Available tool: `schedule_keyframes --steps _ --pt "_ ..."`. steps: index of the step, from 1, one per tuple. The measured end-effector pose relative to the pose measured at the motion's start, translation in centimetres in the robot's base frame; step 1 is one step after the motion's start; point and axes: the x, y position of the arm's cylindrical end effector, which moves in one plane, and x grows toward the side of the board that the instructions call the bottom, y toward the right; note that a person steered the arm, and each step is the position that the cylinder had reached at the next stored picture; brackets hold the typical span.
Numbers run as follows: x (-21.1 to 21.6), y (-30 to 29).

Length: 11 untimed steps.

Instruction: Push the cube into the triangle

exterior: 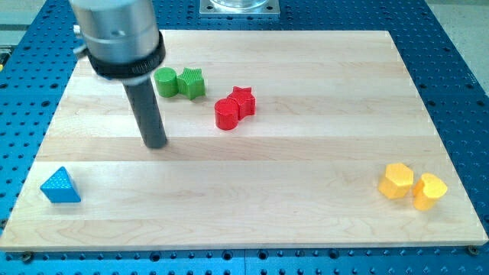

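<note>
Tip [156,143] on desk [306,221], below green blocks [180,82]; blue triangle [60,186] far corner; cube possibly absent; no jaws fitted.

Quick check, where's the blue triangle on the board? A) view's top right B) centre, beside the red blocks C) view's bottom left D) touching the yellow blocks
C: the blue triangle sits alone near the board's bottom-left corner, well below and left of my tip, far from the red and yellow pairs.

My tip [156,143] below green cylinder [165,82]
</note>
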Motion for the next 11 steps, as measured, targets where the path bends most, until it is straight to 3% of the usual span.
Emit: schedule_keyframes --steps 1,3,4,6,7,8,9,10,11 --pt "-5.4 -3.4" --pt "-17.9 -2.3" --pt "-18.9 -8.2" --pt "-5.2 -10.1" --pt "-3.6 -9.8" --pt "-8.4 -9.2" --pt "-5.4 -16.0" --pt "-1.8 -15.0" --pt "-1.1 -12.3"
